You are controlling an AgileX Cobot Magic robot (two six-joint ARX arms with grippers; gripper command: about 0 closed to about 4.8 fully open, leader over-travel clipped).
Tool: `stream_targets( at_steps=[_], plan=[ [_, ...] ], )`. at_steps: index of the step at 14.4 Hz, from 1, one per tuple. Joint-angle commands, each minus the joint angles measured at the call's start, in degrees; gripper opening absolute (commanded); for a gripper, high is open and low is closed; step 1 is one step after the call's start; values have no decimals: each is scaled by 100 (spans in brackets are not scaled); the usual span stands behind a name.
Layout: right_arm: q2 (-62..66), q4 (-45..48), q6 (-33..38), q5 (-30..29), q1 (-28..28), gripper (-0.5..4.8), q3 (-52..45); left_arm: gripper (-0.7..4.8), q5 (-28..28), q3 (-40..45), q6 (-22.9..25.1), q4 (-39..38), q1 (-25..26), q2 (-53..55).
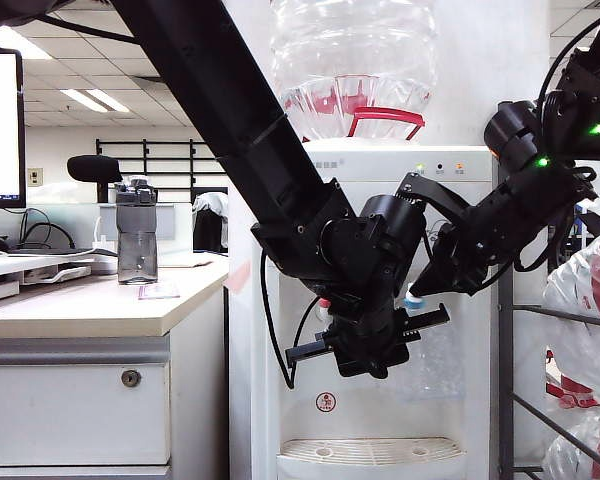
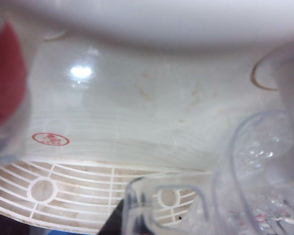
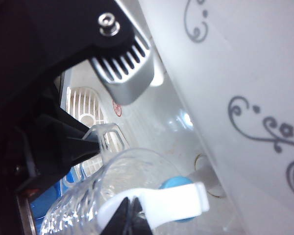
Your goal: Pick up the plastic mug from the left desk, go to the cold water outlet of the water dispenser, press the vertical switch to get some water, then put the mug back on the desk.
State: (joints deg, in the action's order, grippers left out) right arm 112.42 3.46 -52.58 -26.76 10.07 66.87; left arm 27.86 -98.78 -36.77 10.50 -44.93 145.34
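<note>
Office ceiling panels and a monitor sit behind the left desk [image 1: 90,310], where a dark grey bottle [image 1: 137,232] stands on the beige top. Beside it rises the water dispenser [image 1: 380,165], a water jug [image 1: 355,60] upended on top. The left gripper [image 1: 365,345] hangs in the tap recess above the drip tray [image 1: 370,452]; the plastic mug [image 1: 430,360] shows faintly just to its right, off the desk. The right gripper [image 1: 430,285] reaches in from the right toward the blue-collared cold water outlet [image 1: 413,298].

From the left wrist, the mug [image 2: 259,181] fills the near corner, its handle [image 2: 166,205] clamped between the gripper's closed jaws, over the slotted tray [image 2: 49,186].

From the right wrist, the mug [image 3: 108,191] sits under the blue outlet [image 3: 175,184]. The right gripper's dark tips [image 3: 130,213] lie against the white vertical switch [image 3: 161,203], seemingly drawn together, though I cannot tell for certain.
</note>
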Motion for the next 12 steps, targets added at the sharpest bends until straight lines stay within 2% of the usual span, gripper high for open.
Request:
stream_targets(
  at_steps=[1,12],
  plan=[
    [61,-302,0,173,0,-4,-24,-6,42,-42,-13,114,-13,-33],
    [61,-232,2,225,0,-4,-24,-6,39,-42,-15,140,-13,-33]
  ],
)
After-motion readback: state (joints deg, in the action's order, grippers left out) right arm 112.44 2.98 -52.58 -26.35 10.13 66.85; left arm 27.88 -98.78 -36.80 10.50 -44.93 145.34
